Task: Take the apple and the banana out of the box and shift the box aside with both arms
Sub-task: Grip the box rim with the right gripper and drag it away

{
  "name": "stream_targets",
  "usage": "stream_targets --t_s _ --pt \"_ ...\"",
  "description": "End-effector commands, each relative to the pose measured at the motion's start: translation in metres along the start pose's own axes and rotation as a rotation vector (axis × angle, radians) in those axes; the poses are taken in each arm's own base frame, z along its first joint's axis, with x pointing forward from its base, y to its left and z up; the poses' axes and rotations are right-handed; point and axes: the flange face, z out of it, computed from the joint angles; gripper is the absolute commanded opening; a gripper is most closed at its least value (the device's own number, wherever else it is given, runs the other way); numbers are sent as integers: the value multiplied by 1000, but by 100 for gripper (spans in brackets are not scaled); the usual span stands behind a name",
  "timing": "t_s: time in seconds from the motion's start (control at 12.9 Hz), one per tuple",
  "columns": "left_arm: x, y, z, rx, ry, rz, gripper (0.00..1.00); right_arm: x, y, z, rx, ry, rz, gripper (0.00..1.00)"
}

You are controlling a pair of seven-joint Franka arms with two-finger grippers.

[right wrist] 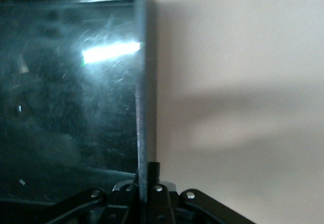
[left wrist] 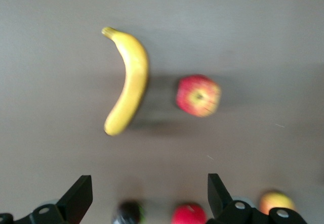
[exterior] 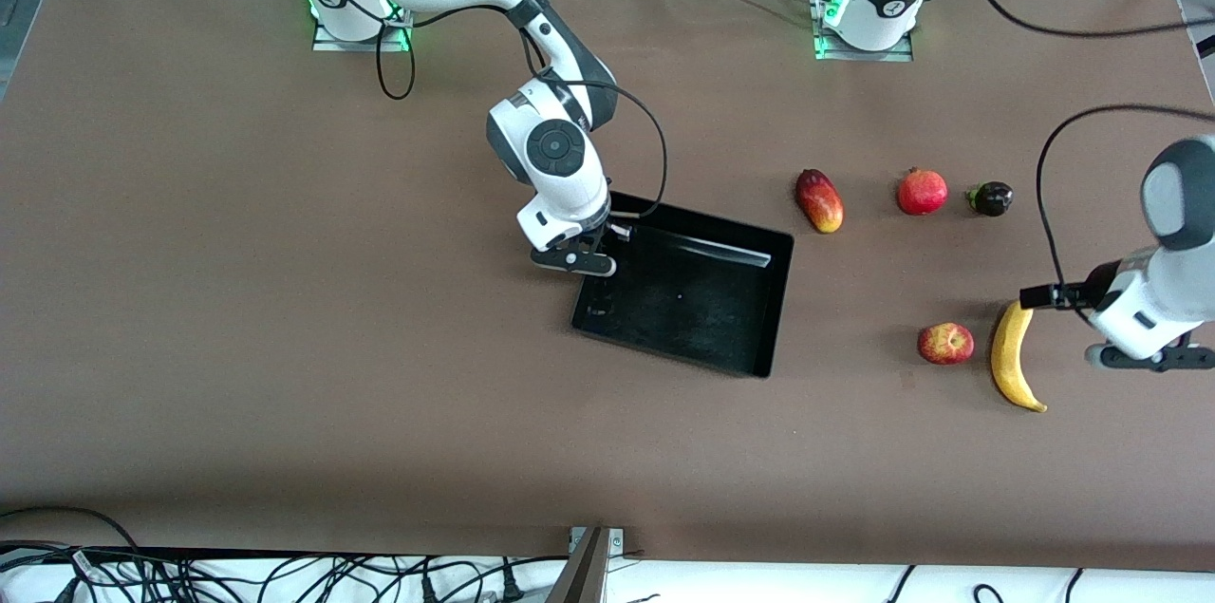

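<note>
While right tool (exterior: pixel 581 263) pinches box (exterior: pixel 685 297) wall, left tool (left wrist: pixel 147 196) open.

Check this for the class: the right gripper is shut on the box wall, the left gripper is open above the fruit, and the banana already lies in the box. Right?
Not quite. The front view shows the banana on the table beside the apple, outside the box. The right gripper is shut on the wall; the left gripper is open.

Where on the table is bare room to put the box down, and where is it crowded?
Bare brown table lies from the black box to the right arm's end, and along the edge nearest the front camera. Toward the left arm's end it is crowded: mango, pomegranate, a small dark fruit, apple, banana.
</note>
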Motion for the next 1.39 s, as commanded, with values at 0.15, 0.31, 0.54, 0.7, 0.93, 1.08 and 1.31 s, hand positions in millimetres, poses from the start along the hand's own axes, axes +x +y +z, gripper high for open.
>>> stream_targets --t_s 0.15,0.31,0.54,0.7,0.93,1.08,1.31 --pt "-109 67 -144 -43 30 -15 100 84 95 -105 -25 -80 -121 0" --pt "-144 94 -188 -54 95 -28 100 122 160 -137 -33 -123 -171 0" --pt "-170 104 -211 -53 106 -29 100 167 272 -160 -43 -157 -229 0" --pt "-188 103 -225 -52 106 -24 100 186 347 -157 -71 -144 -280 0" --pt "-211 100 -241 -55 106 -25 100 198 434 -141 -104 -121 -293 0" --pt "-220 101 -248 -63 116 -18 100 194 480 -114 -107 -99 -280 0" --pt "-222 115 -248 -51 115 10 100 181 507 -87 -103 -91 -237 0"
